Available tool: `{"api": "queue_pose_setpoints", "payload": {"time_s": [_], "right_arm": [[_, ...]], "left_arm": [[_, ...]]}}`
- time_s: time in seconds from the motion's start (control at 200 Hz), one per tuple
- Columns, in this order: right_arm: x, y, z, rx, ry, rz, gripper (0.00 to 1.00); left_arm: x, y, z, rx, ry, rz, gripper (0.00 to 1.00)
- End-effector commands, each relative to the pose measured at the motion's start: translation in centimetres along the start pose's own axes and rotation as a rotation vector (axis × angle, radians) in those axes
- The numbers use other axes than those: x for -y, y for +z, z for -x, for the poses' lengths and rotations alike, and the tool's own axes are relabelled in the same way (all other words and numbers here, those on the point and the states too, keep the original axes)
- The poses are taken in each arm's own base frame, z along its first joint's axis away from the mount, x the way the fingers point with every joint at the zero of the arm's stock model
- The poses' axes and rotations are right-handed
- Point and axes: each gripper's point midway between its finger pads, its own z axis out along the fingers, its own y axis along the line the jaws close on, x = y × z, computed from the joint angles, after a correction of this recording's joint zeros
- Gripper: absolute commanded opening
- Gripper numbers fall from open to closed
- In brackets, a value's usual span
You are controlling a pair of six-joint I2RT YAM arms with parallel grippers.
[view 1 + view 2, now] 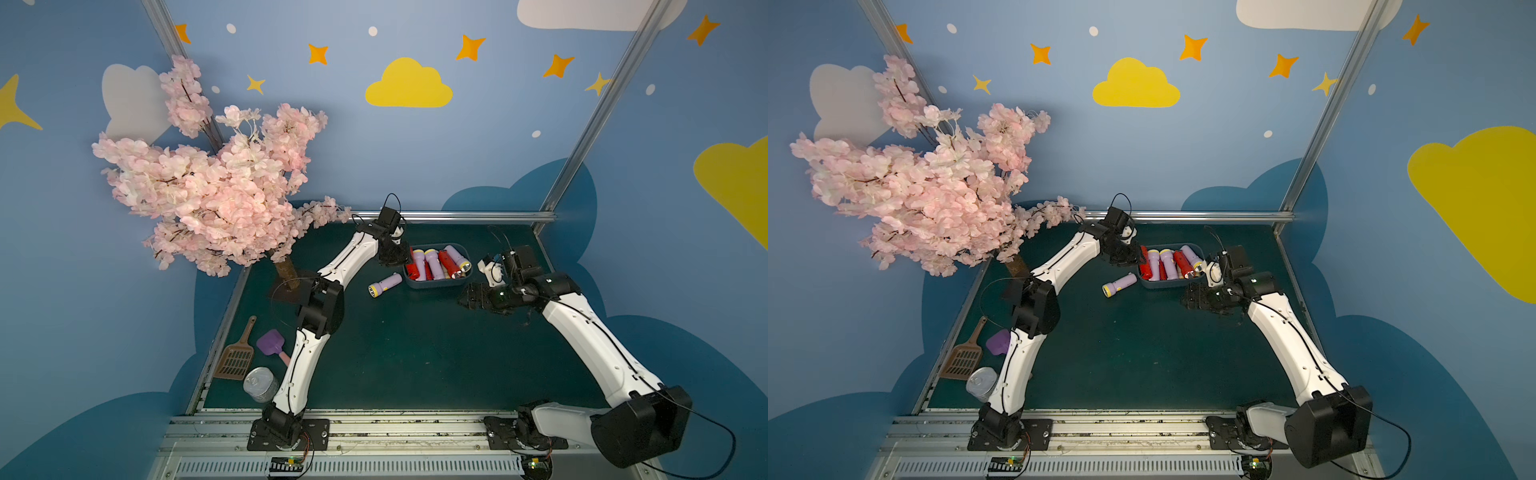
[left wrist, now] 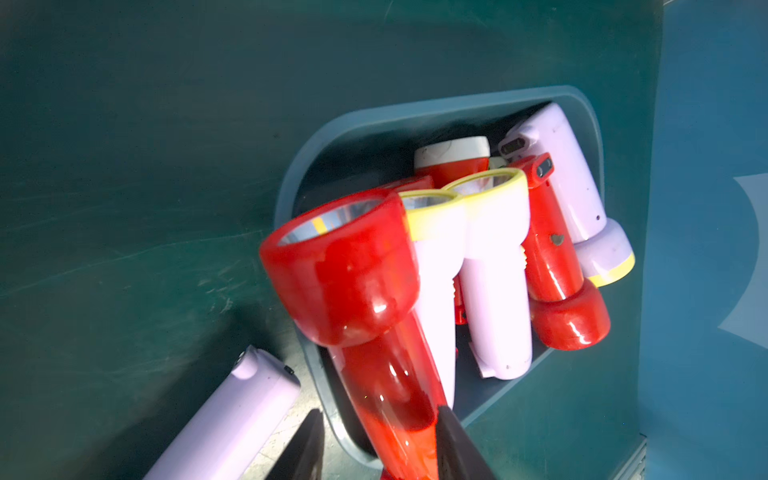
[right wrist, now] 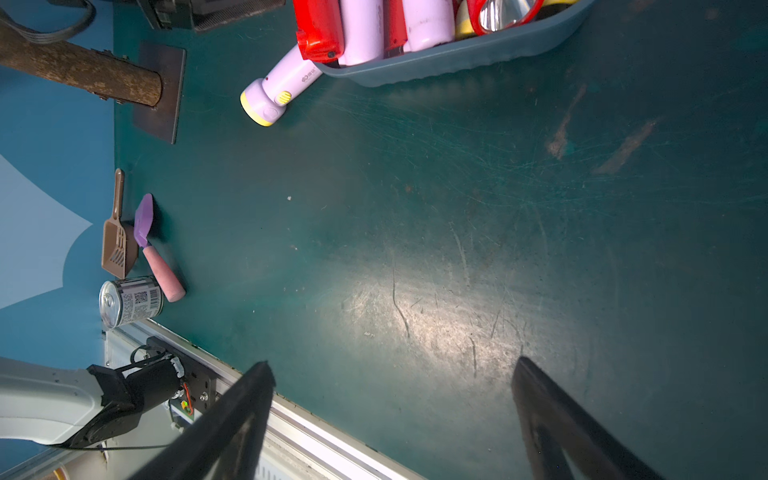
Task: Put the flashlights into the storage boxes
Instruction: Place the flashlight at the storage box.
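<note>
— Right gripper (image 3: 392,363) is the nearer one from where we stand: jaws spread wide, nothing between them, hanging low over bare table (image 1: 415,353) just this side of the storage box (image 1: 436,284).
— Idle, then. What is left out?
— One lilac flashlight (image 1: 386,284), lying flat on the table, yellow-ringed head to the left, tail end right at the box's near left corner. Touching or not, I can't tell.
— And the box itself?
— Heaped. Five on top, red and lilac side by side, counting the one the other arm is at, and at least one white-headed red one (image 2: 451,160) buried beneath. The lower layer I can't count.
— Where's that other arm?
— Left gripper (image 2: 378,415) is at the box's left end, furthest back. Its fingers (image 2: 457,449) flank the handle of a red flashlight (image 2: 345,270): one lies against it, the other shows a gap, so whether it is clamped I can't say. That flashlight sits tilted, head up over the pile, tail poking out past the rim.
— Nearly done, you think?
— I'd say so: most are in, the red one wants settling, the lilac one wants picking up. No other strays that I can see, though room in that box looks tight
</note>
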Motion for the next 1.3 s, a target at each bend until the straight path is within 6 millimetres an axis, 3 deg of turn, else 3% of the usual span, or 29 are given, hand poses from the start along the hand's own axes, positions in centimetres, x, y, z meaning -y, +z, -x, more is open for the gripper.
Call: {"api": "queue_pose_setpoints", "payload": {"time_s": [0.0, 0.315, 0.581, 0.821, 1.106, 1.221, 1.291], "right_arm": [[-0.1, -0.4, 0.0, 0.014, 0.012, 0.007, 0.9], [-0.3, -0.5, 0.2, 0.009, 0.016, 0.01, 0.9], [-0.2, -0.4, 0.1, 0.002, 0.013, 0.005, 0.9], [-0.3, 0.0, 0.4, 0.001, 0.008, 0.017, 0.9], [-1.0, 0.5, 1.2, -0.002, -0.009, 0.048, 0.9], [-1.3, 0.7, 1.6, -0.003, -0.013, 0.062, 0.9], [-1.6, 0.8, 1.9, -0.005, -0.016, 0.071, 0.9]], "left_arm": [[-1.0, 1.5, -0.5, -0.038, 0.002, 0.011, 0.4], [-2.1, 2.7, -1.0, -0.077, 0.014, 0.046, 0.35], [-1.2, 2.2, -1.1, -0.076, 0.016, 0.019, 0.36], [0.8, -0.4, -0.4, -0.028, 0.058, 0.004, 0.53], [2.8, -5.7, -0.1, 0.078, 0.147, -0.036, 0.98], [2.5, -7.2, -1.1, 0.115, 0.201, -0.077, 0.99], [1.3, -7.7, -2.1, 0.111, 0.203, -0.08, 0.99]]}}
